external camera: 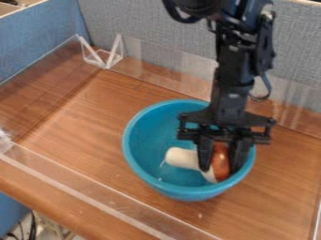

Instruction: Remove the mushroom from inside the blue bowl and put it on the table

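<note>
Right, the gripper [215, 165] comes down at the bowl's right side, its fingers closed on the mushroom [220, 162], one dark finger crossing between pale stem and reddish-brown cap. And the mushroom is inside the blue bowl [146, 165], lying tilted close to the wall, stem pointing toward the middle. Now it's all about the lift: keep that pinch firm, go straight up, and let stem and cap both clear the rim before any sideways travel. Drift early and the bowl probably gets dragged over the wooden table [75, 141], where the mushroom should finally be set down gently.
</note>
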Available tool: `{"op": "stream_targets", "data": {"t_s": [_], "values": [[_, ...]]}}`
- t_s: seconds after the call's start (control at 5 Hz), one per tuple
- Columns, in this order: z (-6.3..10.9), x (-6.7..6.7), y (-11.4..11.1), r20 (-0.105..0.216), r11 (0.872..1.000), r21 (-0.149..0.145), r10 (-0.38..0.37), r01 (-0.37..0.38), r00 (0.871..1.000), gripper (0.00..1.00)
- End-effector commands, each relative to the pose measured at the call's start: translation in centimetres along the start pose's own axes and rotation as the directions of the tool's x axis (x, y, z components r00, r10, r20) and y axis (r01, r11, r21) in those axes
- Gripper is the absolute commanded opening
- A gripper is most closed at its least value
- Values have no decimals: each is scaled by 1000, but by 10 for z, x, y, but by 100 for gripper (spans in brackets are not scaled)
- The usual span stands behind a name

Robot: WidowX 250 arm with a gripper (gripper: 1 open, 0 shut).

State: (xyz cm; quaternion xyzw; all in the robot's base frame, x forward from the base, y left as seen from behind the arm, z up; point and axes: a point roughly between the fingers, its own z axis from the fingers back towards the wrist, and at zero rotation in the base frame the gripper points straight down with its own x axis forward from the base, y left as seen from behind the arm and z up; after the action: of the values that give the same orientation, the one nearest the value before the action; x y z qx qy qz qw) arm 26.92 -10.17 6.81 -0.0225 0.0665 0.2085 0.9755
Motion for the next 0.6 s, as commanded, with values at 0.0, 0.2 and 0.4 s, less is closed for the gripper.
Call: {"op": "stream_targets", "data": {"t_s": [0.0, 0.2, 0.4], "values": [[17, 8, -17, 49, 999, -46, 15, -13, 999, 0], [19, 15, -21, 55, 997, -50, 54, -51, 997, 0], [32, 20, -14, 57, 998, -49, 46, -44, 997, 0]]}}
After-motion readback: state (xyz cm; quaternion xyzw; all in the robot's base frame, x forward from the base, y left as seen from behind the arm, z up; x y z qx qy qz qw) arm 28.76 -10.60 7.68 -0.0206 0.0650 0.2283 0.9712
